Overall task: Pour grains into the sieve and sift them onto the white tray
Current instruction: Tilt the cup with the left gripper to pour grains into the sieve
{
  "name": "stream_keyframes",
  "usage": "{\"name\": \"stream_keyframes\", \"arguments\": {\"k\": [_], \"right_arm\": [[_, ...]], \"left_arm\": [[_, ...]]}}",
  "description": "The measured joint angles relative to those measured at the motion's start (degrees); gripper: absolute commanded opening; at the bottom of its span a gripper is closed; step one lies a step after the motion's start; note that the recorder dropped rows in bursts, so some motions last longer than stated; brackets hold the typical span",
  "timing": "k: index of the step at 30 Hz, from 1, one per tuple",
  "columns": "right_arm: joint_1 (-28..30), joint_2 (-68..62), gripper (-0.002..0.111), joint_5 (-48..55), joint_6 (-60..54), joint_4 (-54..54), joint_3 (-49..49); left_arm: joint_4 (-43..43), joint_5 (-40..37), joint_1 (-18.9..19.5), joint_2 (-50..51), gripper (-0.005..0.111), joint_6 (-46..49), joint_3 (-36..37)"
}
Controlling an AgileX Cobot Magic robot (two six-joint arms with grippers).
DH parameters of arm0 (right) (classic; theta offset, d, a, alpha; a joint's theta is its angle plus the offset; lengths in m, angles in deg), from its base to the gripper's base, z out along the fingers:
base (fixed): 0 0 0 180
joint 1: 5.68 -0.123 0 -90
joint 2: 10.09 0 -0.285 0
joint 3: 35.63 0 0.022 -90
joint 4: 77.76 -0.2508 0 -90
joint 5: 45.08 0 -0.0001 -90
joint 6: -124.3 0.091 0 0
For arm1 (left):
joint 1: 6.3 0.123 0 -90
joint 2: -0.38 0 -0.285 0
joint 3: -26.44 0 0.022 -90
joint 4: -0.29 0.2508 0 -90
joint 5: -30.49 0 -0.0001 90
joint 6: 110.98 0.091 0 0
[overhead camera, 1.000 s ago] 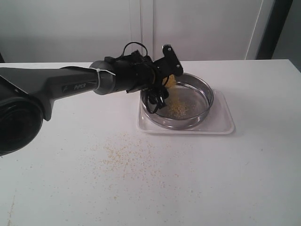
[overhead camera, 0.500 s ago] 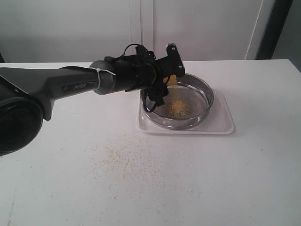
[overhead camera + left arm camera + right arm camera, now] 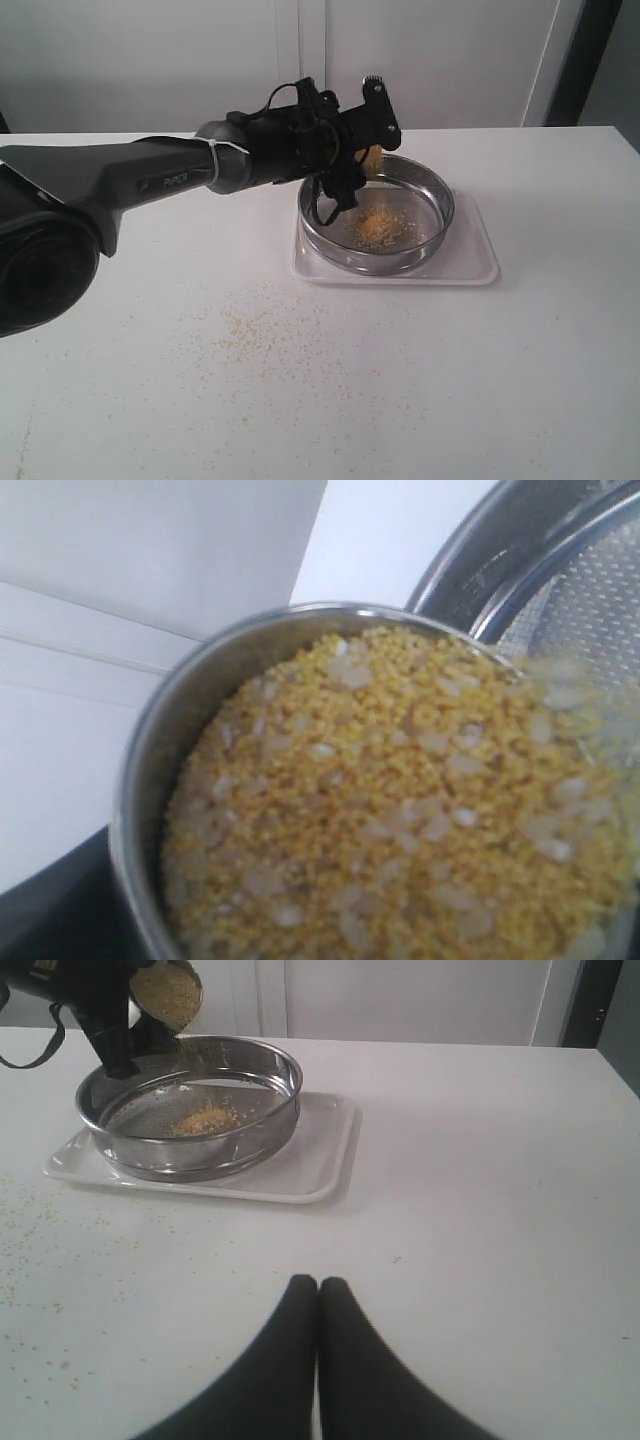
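Tipping hard now, the left gripper (image 3: 364, 140) has its jaws clamped on the steel cup (image 3: 368, 160), and that cup hangs tilted above the far-left rim of the sieve (image 3: 436, 232). Look into the left wrist view: the cup is brim-full of grains (image 3: 400, 800), fine yellow ones mixed with paler, coarser bits, and they blur as they slide over its lip. Down on the mesh a small yellow heap (image 3: 378, 230) sits near the middle of the sieve. The sieve itself stands flat inside the white tray (image 3: 470, 262), which lies on the white table (image 3: 480, 390), far and slightly right of centre. A loose scatter of stray grains (image 3: 260, 330) dots the tabletop on the near-left side, well apart from the tray. Over on the right, the right gripper (image 3: 318, 1285) sits with its two black fingers pressed together, nothing between them, above bare table on the near side, well apart from the tray.
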State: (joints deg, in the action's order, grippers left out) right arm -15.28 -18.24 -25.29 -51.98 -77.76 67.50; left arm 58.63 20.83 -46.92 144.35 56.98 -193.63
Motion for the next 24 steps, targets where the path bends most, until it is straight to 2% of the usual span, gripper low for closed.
{"name": "stream_keyframes", "arguments": {"k": [24], "right_arm": [[0.00, 0.00, 0.000, 0.00, 0.00, 0.00, 0.00]], "left_arm": [[4.00, -2.75, -0.72, 3.20, 0.000, 6.19, -1.58]]}}
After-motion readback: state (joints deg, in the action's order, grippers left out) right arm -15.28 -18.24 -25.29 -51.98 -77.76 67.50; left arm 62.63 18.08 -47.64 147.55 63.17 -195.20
